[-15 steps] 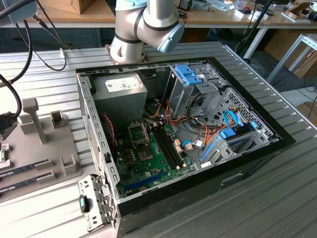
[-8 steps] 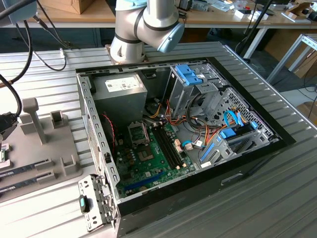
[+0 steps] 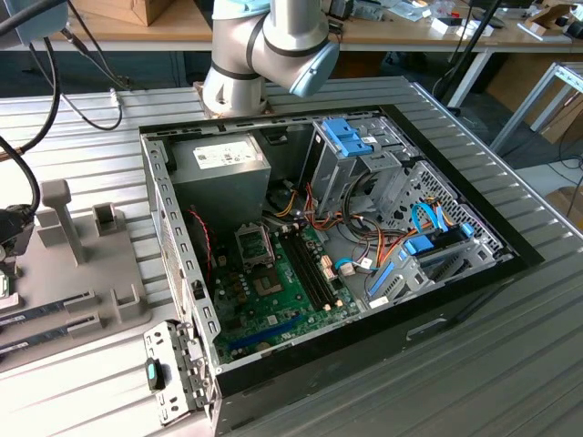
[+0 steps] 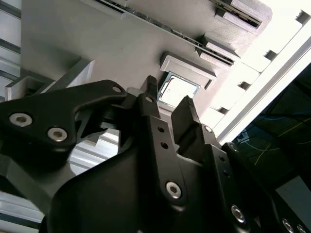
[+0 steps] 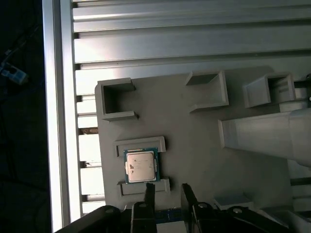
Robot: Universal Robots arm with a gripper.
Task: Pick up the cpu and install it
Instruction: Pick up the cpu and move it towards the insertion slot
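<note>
End effector, spread apart, hovers just beside the cpu on grey tray.

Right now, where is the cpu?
In the first wrist view the cpu lies on the grey plate between two raised lips, just beyond the open claw.

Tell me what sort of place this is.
Probably a robotics or electronics lab. A robot arm is mounted next to an open computer case on a ribbed metal table, a cpu chip sits in a grey holder, and cluttered workbenches run behind.
</note>
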